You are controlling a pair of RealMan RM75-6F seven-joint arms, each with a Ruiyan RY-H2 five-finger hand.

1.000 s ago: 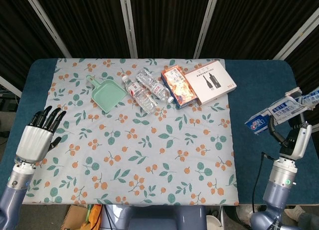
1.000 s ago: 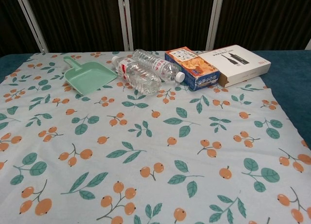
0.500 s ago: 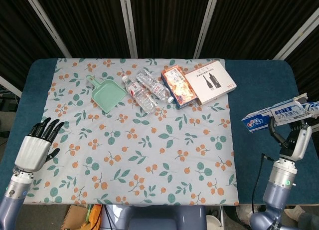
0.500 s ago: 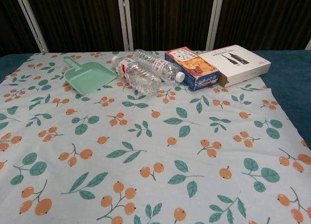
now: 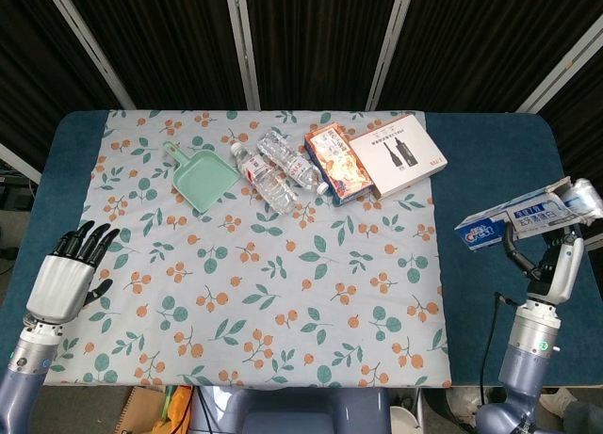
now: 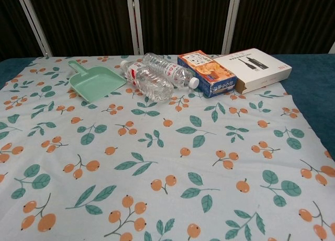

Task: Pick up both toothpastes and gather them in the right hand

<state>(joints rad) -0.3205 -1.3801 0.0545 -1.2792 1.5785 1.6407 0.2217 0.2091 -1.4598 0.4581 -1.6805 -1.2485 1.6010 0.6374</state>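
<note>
Dustpan, bottles and boxes crowd the far edge of the cloth; its near part lies open.

A dark blue table is standing before black curtains crossed by pale slanted bars. A white cloth with an orange-berry print is covering most of it under even light.

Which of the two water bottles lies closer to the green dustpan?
The red-labelled water bottle; it lies right beside the green dustpan. The other water bottle lies beyond it, next to the orange box.
</note>
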